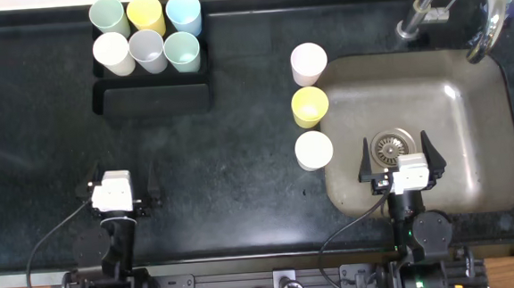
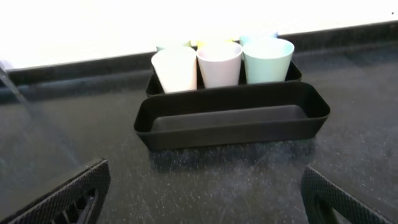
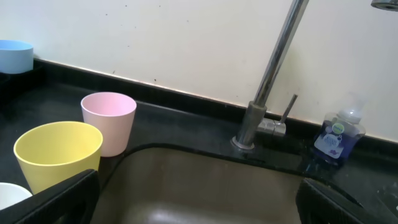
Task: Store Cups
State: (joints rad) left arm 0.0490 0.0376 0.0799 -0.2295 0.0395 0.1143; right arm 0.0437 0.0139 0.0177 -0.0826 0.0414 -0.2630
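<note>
**Q.** Why do three cups stand in a line beside the sink (image 1: 470,113)?

**A.** The pink cup (image 1: 308,63), yellow cup (image 1: 309,106) and white cup (image 1: 314,149) stand upright, mouths up. They are on the counter just off the sink's rim, on the left arm's side. Nothing holds them, so they are probably waiting to be stored.

**Q.** Where would they go?

**A.** Well away from the sink on that same side, a rear bin (image 2: 295,73) keeps six stored cups (image 1: 147,45) upright in two rows. The long front bin (image 2: 230,130) is empty and is the likely destination. Whether the two bins are joined cannot be told.

**Q.** How are the grippers set?

**A.** The right gripper (image 1: 397,153) hangs over the sink basin by the drain (image 1: 393,143), with its fingers spread and nothing between them. Of the three cups, the white one is nearest to it. The left gripper (image 1: 120,177) sits farther from the sink than the cups and faces the front bin. Its fingers are also spread and empty.
</note>
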